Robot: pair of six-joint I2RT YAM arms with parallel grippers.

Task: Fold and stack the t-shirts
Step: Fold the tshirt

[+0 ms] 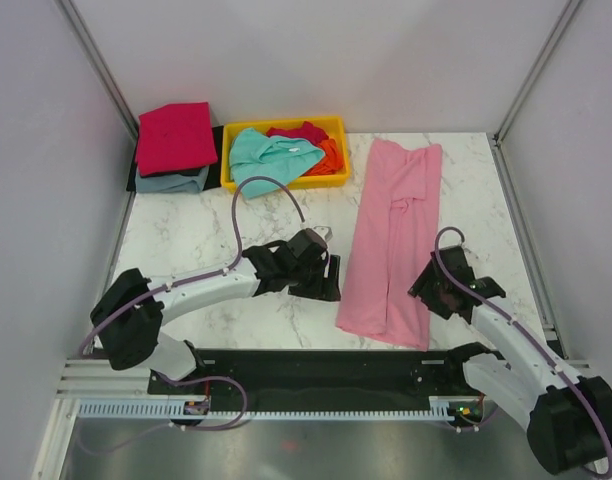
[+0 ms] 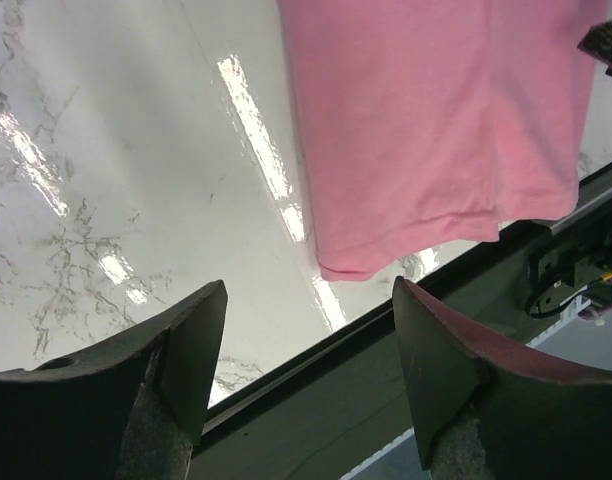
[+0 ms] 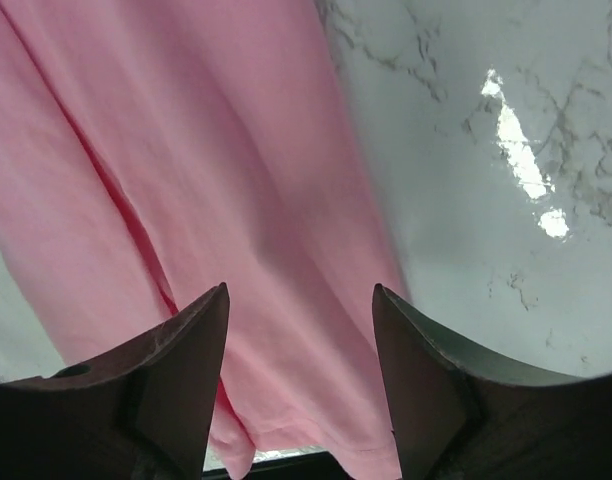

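A light pink t-shirt (image 1: 391, 240) lies flat on the marble table as a long narrow strip, its hem toward the arms. My left gripper (image 1: 326, 285) hovers just left of the strip's near corner, open with nothing between its fingers. In the left wrist view the pink t-shirt (image 2: 436, 120) fills the upper right beyond the left gripper (image 2: 311, 295). My right gripper (image 1: 426, 290) is at the strip's near right edge. In the right wrist view the right gripper (image 3: 301, 295) stands open above the pink t-shirt (image 3: 186, 150), with cloth showing between the fingers and no grip visible.
A yellow tray (image 1: 335, 126) at the back holds teal (image 1: 271, 155), red (image 1: 301, 131) and orange (image 1: 331, 155) t-shirts. Left of it a folded crimson t-shirt (image 1: 176, 135) rests on a grey-blue one (image 1: 174, 182). A black rail (image 1: 316, 365) runs along the near edge. Walls enclose the table.
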